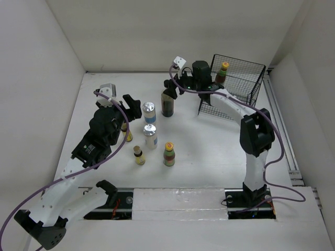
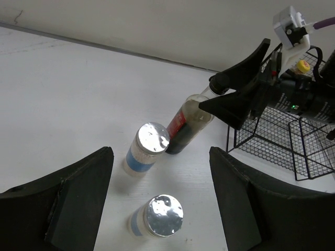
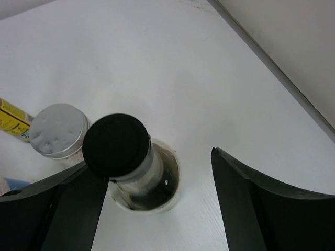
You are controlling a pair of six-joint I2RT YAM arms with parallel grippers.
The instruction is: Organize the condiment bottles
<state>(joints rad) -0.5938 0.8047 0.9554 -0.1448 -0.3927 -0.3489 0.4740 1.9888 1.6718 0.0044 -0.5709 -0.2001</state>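
The tall dark black-capped bottle [image 1: 167, 103] stands at the back middle, and my right gripper [image 1: 173, 87] is open around its neck. In the right wrist view the black cap [image 3: 114, 146] lies between the fingers, against the left one, and the gripper [image 3: 157, 166] is open. Two white-blue silver-capped bottles [image 1: 149, 112] [image 1: 151, 135] stand in front of my open, empty left gripper [image 1: 133, 107]. They show in the left wrist view [image 2: 146, 148] [image 2: 158, 217] below that gripper [image 2: 160, 157]. One brown yellow-capped bottle [image 1: 169, 154] stands on the table. Another [image 1: 222, 72] stands in the basket. Two tiny yellow bottles [image 1: 138, 156] [image 1: 126, 134] stand near the left arm.
The black wire basket [image 1: 246, 78] stands at the back right. It shows in the left wrist view [image 2: 293, 144]. White walls close the back and both sides. The left arm leans over the left middle of the table.
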